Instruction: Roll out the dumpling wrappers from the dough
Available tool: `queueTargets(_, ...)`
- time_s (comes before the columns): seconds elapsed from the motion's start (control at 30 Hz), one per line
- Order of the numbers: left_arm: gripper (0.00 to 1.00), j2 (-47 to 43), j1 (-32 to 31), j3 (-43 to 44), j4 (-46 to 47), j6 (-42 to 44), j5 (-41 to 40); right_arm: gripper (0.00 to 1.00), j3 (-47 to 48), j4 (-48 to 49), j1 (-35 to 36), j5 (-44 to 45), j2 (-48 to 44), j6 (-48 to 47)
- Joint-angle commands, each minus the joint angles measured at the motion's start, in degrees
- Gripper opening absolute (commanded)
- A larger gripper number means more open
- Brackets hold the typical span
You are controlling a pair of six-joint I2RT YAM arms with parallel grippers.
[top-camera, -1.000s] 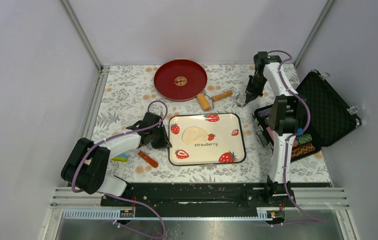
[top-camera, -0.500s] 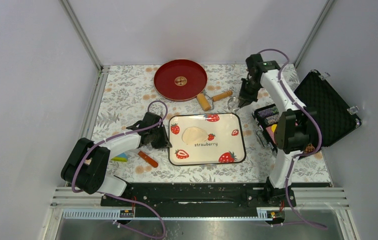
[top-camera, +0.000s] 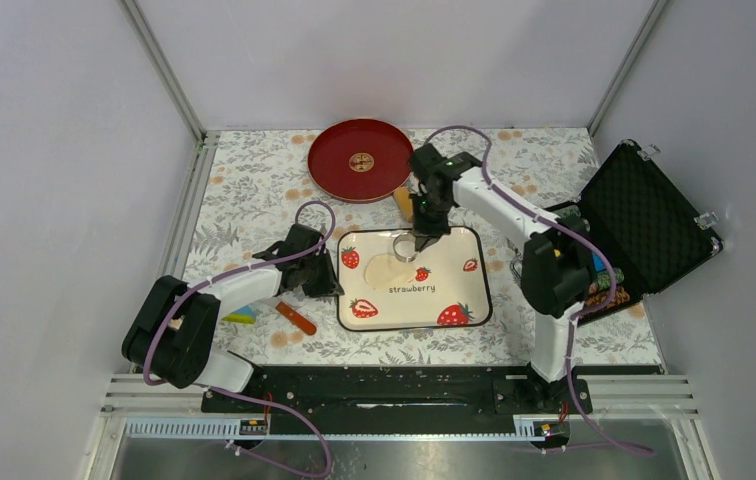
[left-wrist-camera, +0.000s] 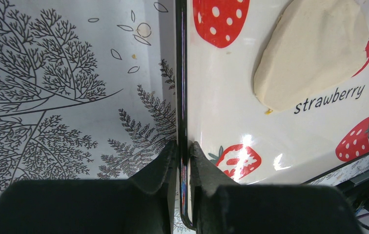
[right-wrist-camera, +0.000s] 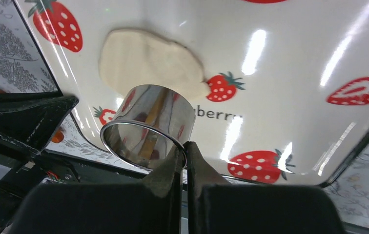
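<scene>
A flattened sheet of pale dough (top-camera: pixel 390 269) (left-wrist-camera: pixel 309 53) (right-wrist-camera: pixel 148 56) lies on the white strawberry tray (top-camera: pixel 474 290) (left-wrist-camera: pixel 231 112) (right-wrist-camera: pixel 295 73). My right gripper (top-camera: pixel 416 240) (right-wrist-camera: pixel 183 148) is shut on the wall of a shiny metal ring cutter (top-camera: pixel 404 246) (right-wrist-camera: pixel 148 124). It holds the cutter just above the dough's right part. My left gripper (top-camera: pixel 329 280) (left-wrist-camera: pixel 183 146) is shut on the tray's left rim, one finger on each side of the edge. The dumpling wrappers are out of view.
A red plate (top-camera: pixel 361 160) stands at the back. A wooden rolling pin (top-camera: pixel 409 205) lies beside it, partly behind the right arm. An open black case (top-camera: pixel 644 215) sits at the right. An orange-handled tool (top-camera: pixel 296 318) and a coloured block (top-camera: pixel 241 316) lie left of the tray.
My right arm has swung left from beside the black case, carrying the ring cutter over the tray to above the dough. The left arm and tray have not moved.
</scene>
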Motion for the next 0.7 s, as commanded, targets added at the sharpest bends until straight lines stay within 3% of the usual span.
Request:
queueTargets(0.0,0.00,1.3,-0.3,-1.2,-3.6,2.3,-2.6,0.00,3.4,1.5,4.1,-1.9,3.9,3.4)
queueTargets(0.33,0.00,1.4,-0.3,-1.1,-3.6,2.3,-2.6,0.00,7.7,1.9,7.8,-1.7,11.3,5.3)
queueTargets(0.67,0.00,1.4,-0.3,-1.1,-3.6,2.3,-2.7,0.00,5.7,2.3,7.9,-0.1,12.5,5.0)
